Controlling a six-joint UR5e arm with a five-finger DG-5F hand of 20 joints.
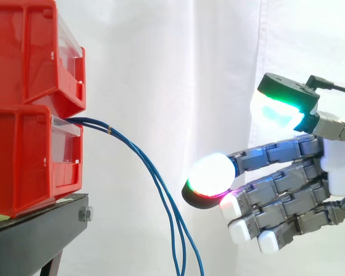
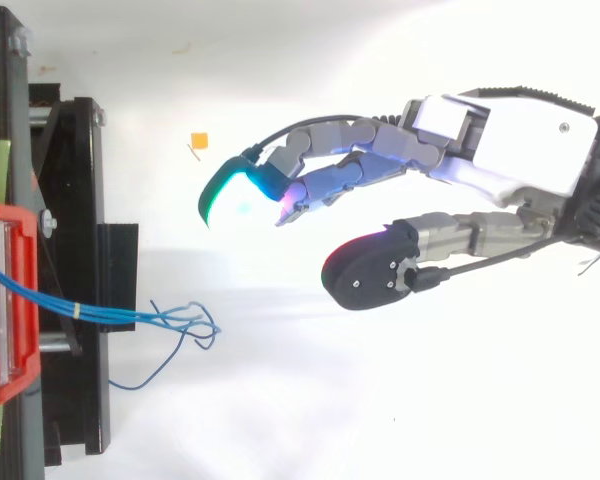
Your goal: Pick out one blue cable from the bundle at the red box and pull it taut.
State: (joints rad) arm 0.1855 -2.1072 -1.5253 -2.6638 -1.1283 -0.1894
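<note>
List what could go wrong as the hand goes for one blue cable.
1. The blue cables run close together and are bound near the red box, so the thick fingertip pads may catch several at once.
2. The open hand sits apart from the slack strands, so closing here may grasp nothing.
3. The box rests near the edge of the black stand, and a hard pull might drag it off.

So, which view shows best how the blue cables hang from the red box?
The side view: the blue cables leave the lower red box and hang down in a curve, apart from the hand. The top view shows them as a short bundle.
</note>
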